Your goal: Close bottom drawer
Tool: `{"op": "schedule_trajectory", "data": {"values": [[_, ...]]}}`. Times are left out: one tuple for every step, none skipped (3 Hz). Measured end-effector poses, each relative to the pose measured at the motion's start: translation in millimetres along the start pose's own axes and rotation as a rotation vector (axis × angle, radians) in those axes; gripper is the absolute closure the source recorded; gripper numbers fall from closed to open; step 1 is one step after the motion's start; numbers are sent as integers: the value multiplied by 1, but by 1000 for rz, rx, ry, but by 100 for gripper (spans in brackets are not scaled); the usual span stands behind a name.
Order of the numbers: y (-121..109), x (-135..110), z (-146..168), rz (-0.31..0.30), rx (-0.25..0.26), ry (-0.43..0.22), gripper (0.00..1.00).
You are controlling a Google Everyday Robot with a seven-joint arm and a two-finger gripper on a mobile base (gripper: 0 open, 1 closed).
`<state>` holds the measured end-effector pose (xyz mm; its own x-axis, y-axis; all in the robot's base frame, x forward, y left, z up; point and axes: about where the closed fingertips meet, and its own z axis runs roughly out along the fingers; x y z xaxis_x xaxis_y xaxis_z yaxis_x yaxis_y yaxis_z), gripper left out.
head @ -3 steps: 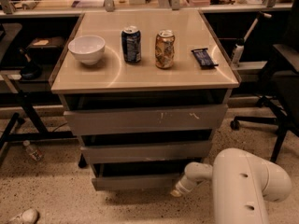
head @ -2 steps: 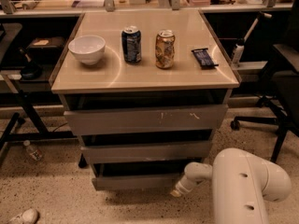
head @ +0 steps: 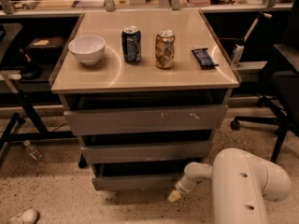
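Desk [head: 187, 76]: beige top, fills the centre of the view, three grey drawers stacked under it, speckled floor below.

Robot arm [head: 243, 185]: fat white link in the bottom right corner, with a narrower white segment reaching left toward the foot of the desk.

Office chair [head: 285, 73]: dark, at the right edge, well apart from the desk.

Top drawer [head: 140, 119]: the widest, white scratches on its front, dark gap above it.

Middle drawer [head: 145, 152]: mid-width, also with a dark gap above it.

Bottom drawer [head: 133, 181]: lowest and narrowest, plain flat front, no handle. It is pulled partway out; a dark opening shows above and behind its front. The front sits low, close to the floor.

On the desk, left to right:
- white bowl [head: 87, 49], upright, near the left edge
- blue can [head: 131, 44], upright
- gold can [head: 165, 49], upright, just beside the blue one, not touching
- dark snack bar [head: 204, 58], lying flat near the right edge

Tool [head: 174, 196]: pale tip at the end of the arm, low to the floor, just beside the right end of the bottom drawer's front. Contact with the front: can't tell. Apart or together: can't tell from this angle.

Floor at left: small plastic bottle [head: 32, 150] lying down, white shoe [head: 21, 217] in the bottom left corner.
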<state>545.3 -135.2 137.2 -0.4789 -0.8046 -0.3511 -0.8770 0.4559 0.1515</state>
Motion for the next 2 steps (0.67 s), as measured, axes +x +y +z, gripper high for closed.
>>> {"op": "schedule_trajectory", "data": {"values": [[0, 0, 0, 0, 0, 0, 0], [0, 0, 0, 0, 0, 0, 0]]}}
